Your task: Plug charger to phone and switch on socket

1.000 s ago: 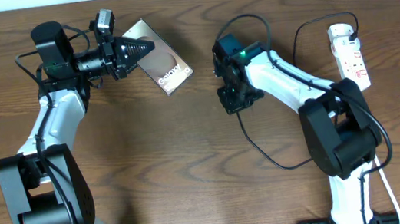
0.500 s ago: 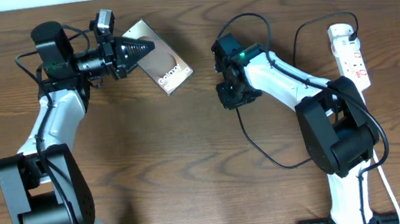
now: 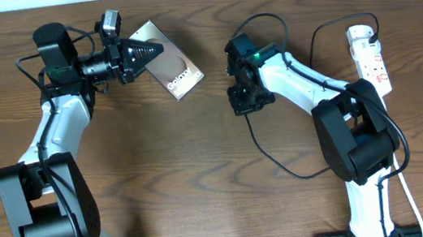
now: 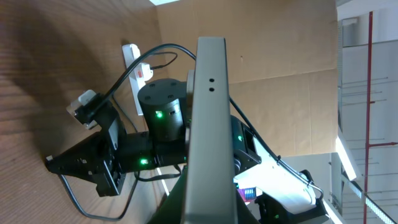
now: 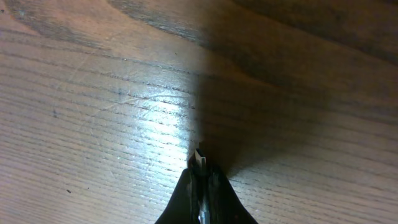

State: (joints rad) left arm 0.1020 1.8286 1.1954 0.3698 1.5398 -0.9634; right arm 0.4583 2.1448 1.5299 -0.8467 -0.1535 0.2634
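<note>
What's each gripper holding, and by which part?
Left gripper: slim light beige rectangular smartphone, clamped at one long edge. Right gripper: long thin black charger cable, pinched just behind its connector tip.

The light beige phone [image 3: 176,64] lies slanted, screen up, with white "Galaxy" letters. The thin black charger [image 3: 263,151] curls over the desk, and its little tip [image 5: 199,155] points at the wood. The white socket [image 3: 370,57] lies far right.
</note>
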